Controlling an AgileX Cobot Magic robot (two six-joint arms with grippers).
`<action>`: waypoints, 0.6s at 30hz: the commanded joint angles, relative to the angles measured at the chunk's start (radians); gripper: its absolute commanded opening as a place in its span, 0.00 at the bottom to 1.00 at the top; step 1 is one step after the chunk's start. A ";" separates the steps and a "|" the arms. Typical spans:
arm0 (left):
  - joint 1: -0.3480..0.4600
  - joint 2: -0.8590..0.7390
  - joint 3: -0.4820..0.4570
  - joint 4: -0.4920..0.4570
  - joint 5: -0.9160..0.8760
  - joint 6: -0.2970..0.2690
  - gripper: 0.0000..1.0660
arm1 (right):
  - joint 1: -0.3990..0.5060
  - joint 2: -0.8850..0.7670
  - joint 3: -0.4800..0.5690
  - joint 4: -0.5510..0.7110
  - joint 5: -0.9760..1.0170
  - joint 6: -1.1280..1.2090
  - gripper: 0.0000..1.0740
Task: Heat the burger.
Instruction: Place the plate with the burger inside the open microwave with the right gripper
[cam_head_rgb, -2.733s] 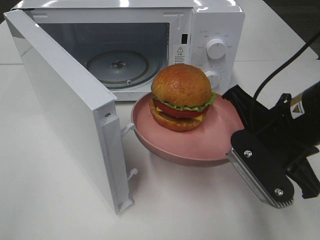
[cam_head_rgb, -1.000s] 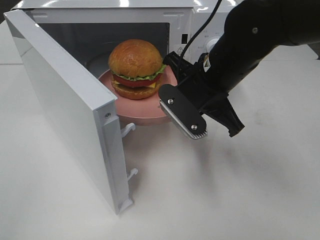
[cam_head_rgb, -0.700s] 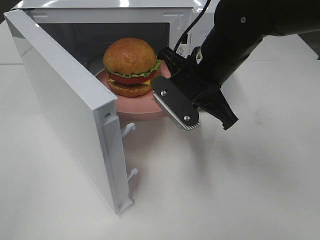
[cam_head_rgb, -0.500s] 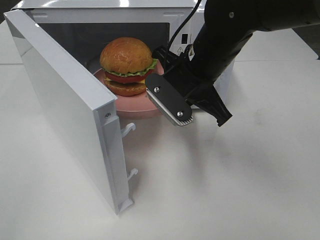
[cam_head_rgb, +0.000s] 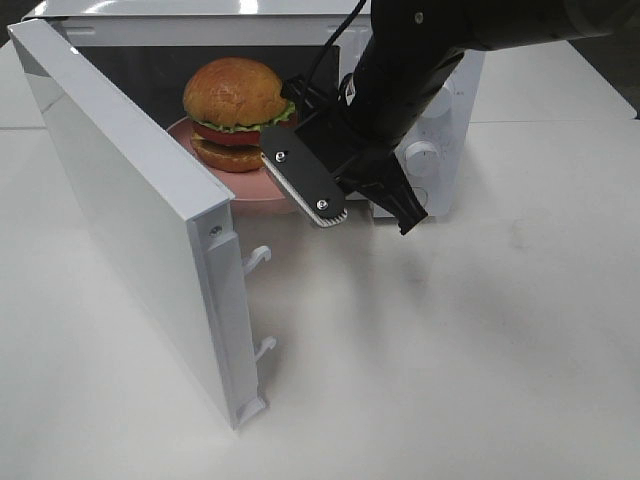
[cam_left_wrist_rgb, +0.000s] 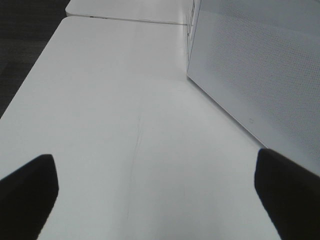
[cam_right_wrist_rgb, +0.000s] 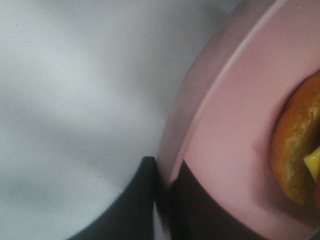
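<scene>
The burger (cam_head_rgb: 238, 108), with its golden bun, lettuce, tomato and yellow cheese, sits on a round pink plate (cam_head_rgb: 252, 188). The plate is partly inside the open microwave (cam_head_rgb: 200, 10). My right gripper (cam_head_rgb: 283, 172) is shut on the plate's near right rim, reaching in from the right. The right wrist view shows the dark fingers (cam_right_wrist_rgb: 142, 200) pinching the pink plate (cam_right_wrist_rgb: 225, 140) with the burger's bottom bun (cam_right_wrist_rgb: 295, 150) beside them; the right gripper (cam_right_wrist_rgb: 165, 192) sits on the rim. My left gripper (cam_left_wrist_rgb: 157, 200) is open over bare table, holding nothing.
The microwave door (cam_head_rgb: 120, 170) stands swung wide toward the front left, with its latch hooks (cam_head_rgb: 258, 258) on the free edge. Its meshed panel (cam_left_wrist_rgb: 260, 65) rises to one side of the left gripper. The control knobs (cam_head_rgb: 422, 155) sit behind the right arm. White table (cam_head_rgb: 450, 350) lies all around.
The right arm has carried the plate and burger leftward and back, from in front of the microwave into its opening. The left gripper has stayed open and still.
</scene>
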 joint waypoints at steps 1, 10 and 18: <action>0.001 -0.022 0.002 0.003 -0.008 0.001 0.94 | -0.003 0.004 -0.041 -0.013 -0.050 0.027 0.00; 0.001 -0.022 0.002 0.003 -0.008 0.001 0.94 | -0.003 0.069 -0.118 -0.013 -0.054 0.066 0.00; 0.001 -0.022 0.002 0.003 -0.008 0.001 0.94 | -0.003 0.122 -0.189 -0.040 -0.057 0.131 0.00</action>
